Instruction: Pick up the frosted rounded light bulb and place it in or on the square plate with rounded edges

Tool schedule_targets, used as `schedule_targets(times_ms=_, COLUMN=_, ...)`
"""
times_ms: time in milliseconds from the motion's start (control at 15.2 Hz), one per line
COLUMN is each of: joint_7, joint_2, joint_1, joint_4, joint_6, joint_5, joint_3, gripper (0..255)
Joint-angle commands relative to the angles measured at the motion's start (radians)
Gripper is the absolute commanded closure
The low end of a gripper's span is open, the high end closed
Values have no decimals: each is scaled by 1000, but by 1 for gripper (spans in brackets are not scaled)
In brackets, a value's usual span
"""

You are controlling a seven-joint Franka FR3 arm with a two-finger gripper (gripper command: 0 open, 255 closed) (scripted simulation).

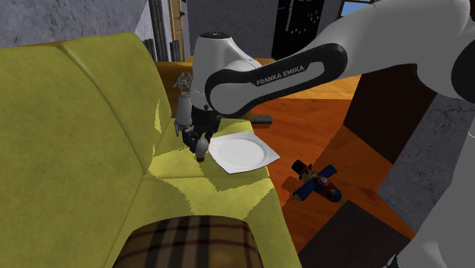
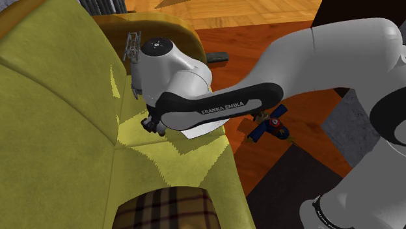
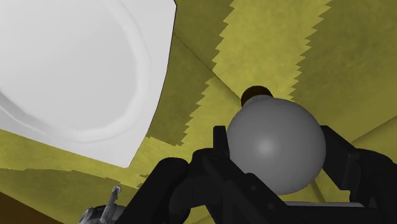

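Frosted grey-white, the rounded light bulb [image 3: 277, 143] with its dark brown cap sits pinched between the two fingers of the black end effector [image 1: 199, 143], low over the olive-yellow sofa [image 1: 91, 114] seat, just beside a corner of the white square plate with rounded edges [image 1: 243, 151]. The grasp looks made; the short carry and the release onto the plate are left. The white arm reaches across from its stand, wrist bent so the hand points down at the seat.
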Motion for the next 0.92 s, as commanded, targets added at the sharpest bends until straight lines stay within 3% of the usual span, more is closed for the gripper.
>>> schedule_targets(times_ms=0, joint_7=-48, joint_2=-24, joint_1=-30, joint_4=-20, joint_6=2, joint_5=23, joint_3=-9, gripper=255)
schedule_targets(times_ms=858, joint_7=-389, joint_2=-71, joint_1=-221, joint_4=-36, joint_6=-8, joint_5=140, joint_3=-105, gripper=255)
